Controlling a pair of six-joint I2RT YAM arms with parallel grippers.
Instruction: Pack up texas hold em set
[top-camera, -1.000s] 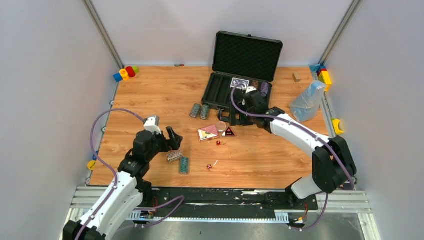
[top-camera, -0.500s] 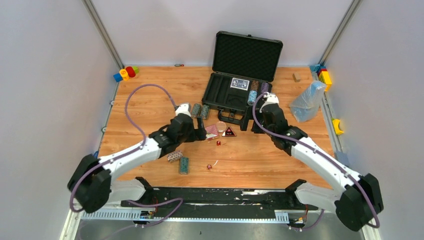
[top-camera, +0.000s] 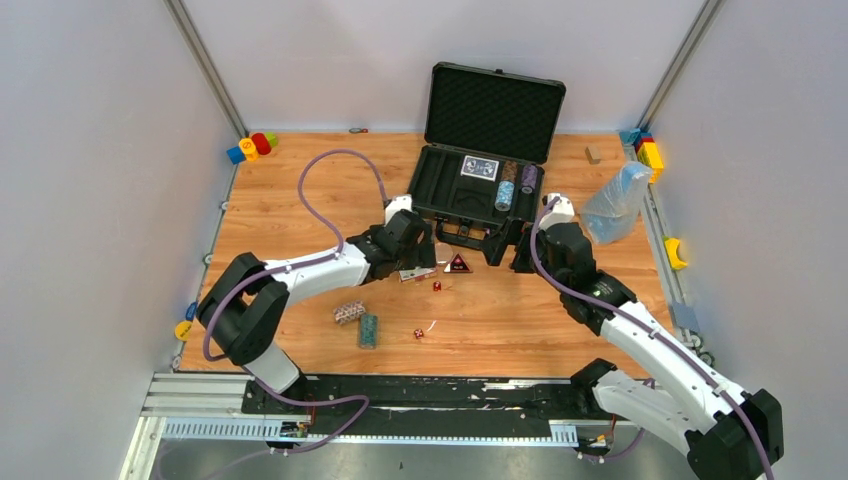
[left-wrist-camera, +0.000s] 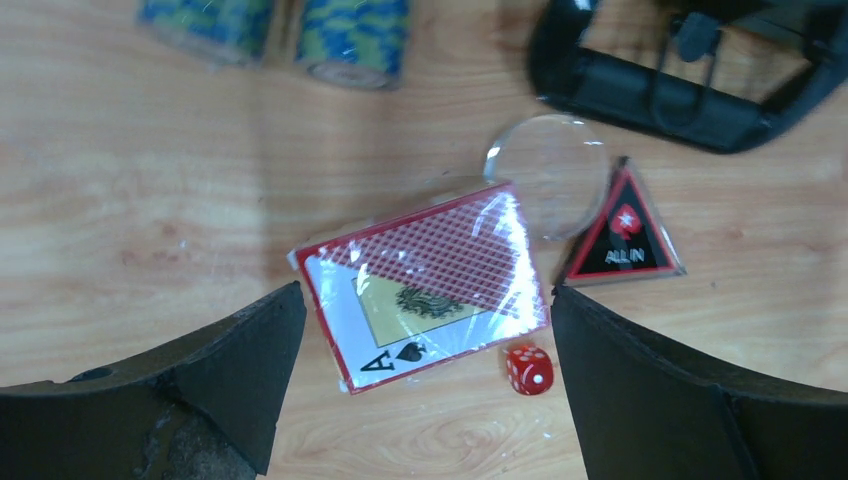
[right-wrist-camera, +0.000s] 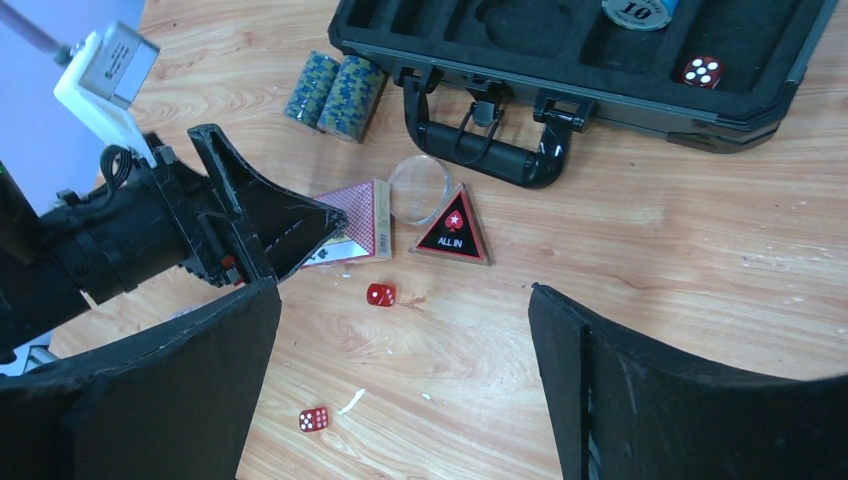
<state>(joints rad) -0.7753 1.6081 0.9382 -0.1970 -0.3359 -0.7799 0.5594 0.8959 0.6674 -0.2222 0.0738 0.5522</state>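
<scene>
Left pincer (left-wrist-camera: 425, 291) spread wide over the red card deck (left-wrist-camera: 440, 262), gripping nothing.
I read the straddle as lining up a pick: it lies flat on the bench (left-wrist-camera: 150, 180) beside the triangular button (left-wrist-camera: 622, 235) and a red die (left-wrist-camera: 528, 368), in front of the open case (top-camera: 495, 110). Right pincer (right-wrist-camera: 402, 290) hangs open and empty. Only the right wrist view shows a second die (right-wrist-camera: 701, 70) in the case's foam; only the overhead shows two chip rolls (top-camera: 368, 330) lying nearer the arm bases.

Probably a robotics lab cell. Pale panels (top-camera: 90, 150) and aluminium posts (top-camera: 205, 65) enclose the wooden table (top-camera: 500, 320), a metal rail (top-camera: 180, 400) fronting it.
</scene>
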